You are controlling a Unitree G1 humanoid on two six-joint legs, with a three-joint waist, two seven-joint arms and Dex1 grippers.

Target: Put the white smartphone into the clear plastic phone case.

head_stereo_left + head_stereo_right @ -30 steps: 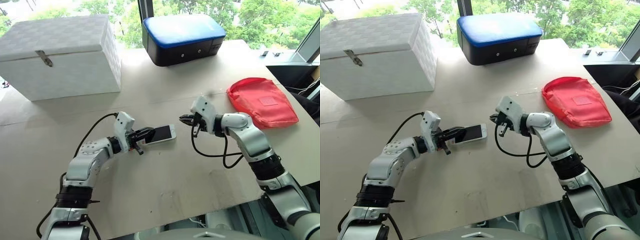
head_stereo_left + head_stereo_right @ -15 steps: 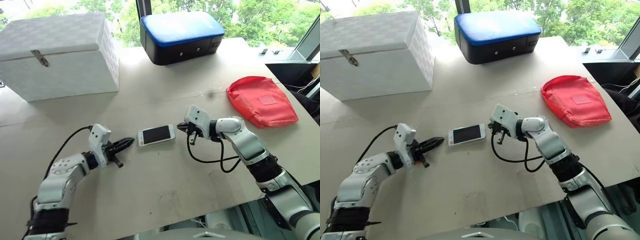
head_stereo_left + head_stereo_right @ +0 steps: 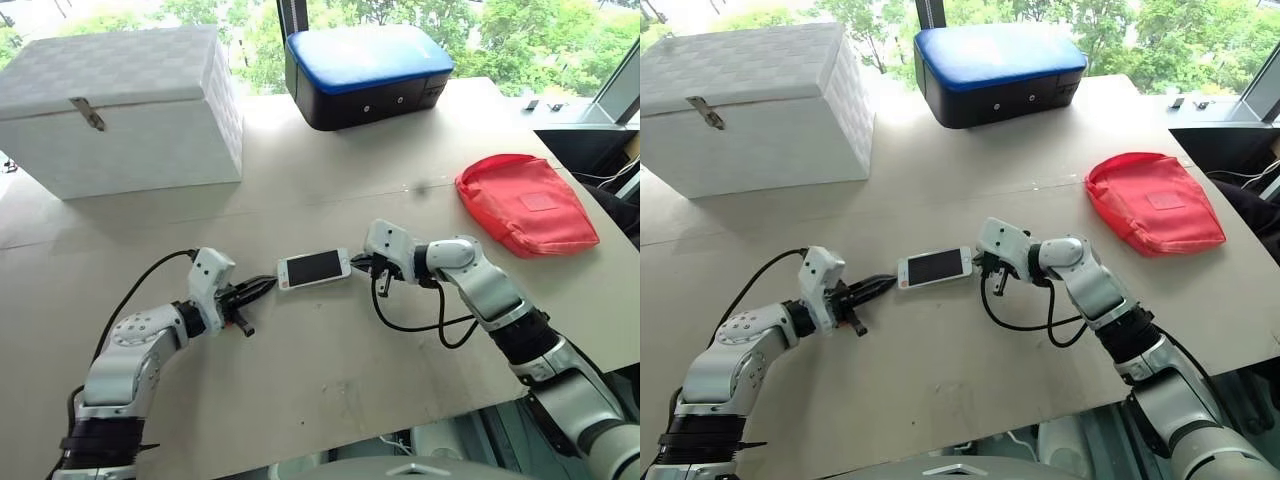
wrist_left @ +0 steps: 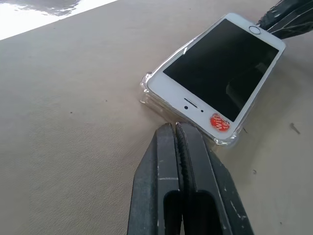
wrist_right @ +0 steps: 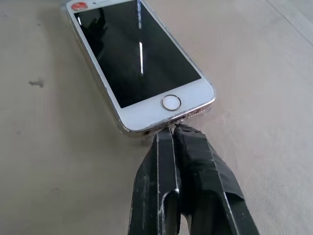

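Both of my grippers sit at opposite ends of the white smartphone, which lies flat and screen-up on the tan table. My left gripper has its two black fingers pressed together with nothing between them, tips just beside the earpiece end, where a small red sticker marks the bezel. My right gripper is likewise pinched closed on nothing, its tips right at the home-button end of the phone; I cannot tell whether they actually touch its silvery edge. The clear plastic phone case shows as a glossy transparent rim around the phone's corners and along its sides, so the phone lies within it, though I cannot tell whether it is fully seated. Well apart from all this, a white woven box stands at the far left, a blue-topped black case at the far edge, and a red pouch lies to the right.
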